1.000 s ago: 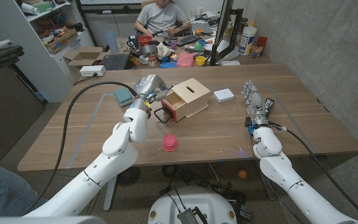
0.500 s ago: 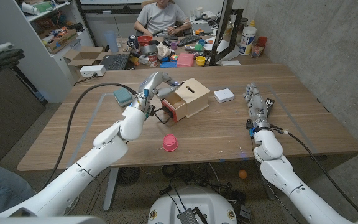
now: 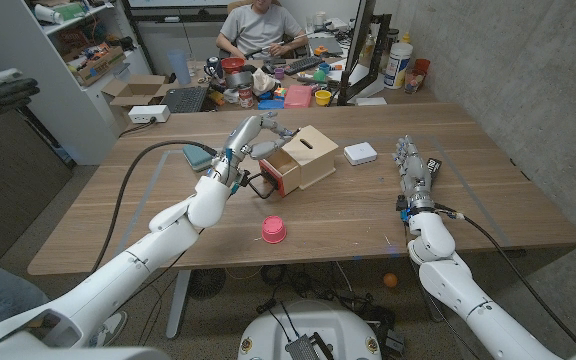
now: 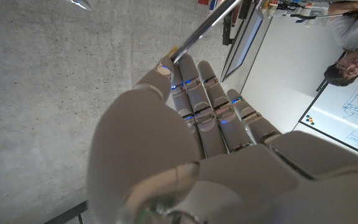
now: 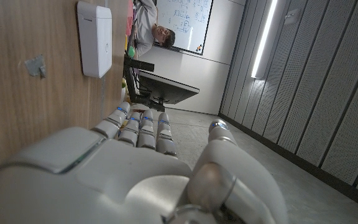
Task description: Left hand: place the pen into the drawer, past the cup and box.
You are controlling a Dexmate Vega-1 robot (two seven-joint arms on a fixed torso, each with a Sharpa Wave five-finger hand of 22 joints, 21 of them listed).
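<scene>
We find the left hand (image 3: 256, 133) raised over the wooden table (image 3: 488, 200), its fingers reaching toward the top of the wooden box (image 3: 306, 155) and above the red-fronted drawer (image 3: 280, 178) that stands pulled out of it. The pink cup (image 3: 273, 230) sits nearer the robot, well apart from the hand, so we judge the cup has been passed and the hand has arrived at the box. The pen itself we can barely make out in the head view; at that size only a thin dark end shows at the fingertips, and nothing thin inside the drawer. The left wrist view shows the back of the hand with its fingers held close together and a small yellowish tip at the thumb end, which belongs to the pen, the pale bar that runs out from the same spot. We therefore judge that this hand is still grasping the pen, and that the pen is not yet in the drawer. What remains, on our reading, is the drop into the drawer. The drawer's interior is largely visible in the head view. The right hand (image 3: 411, 165) waits above the table with fingers extended and apart, holding nothing, near the white device (image 3: 360, 153).
</scene>
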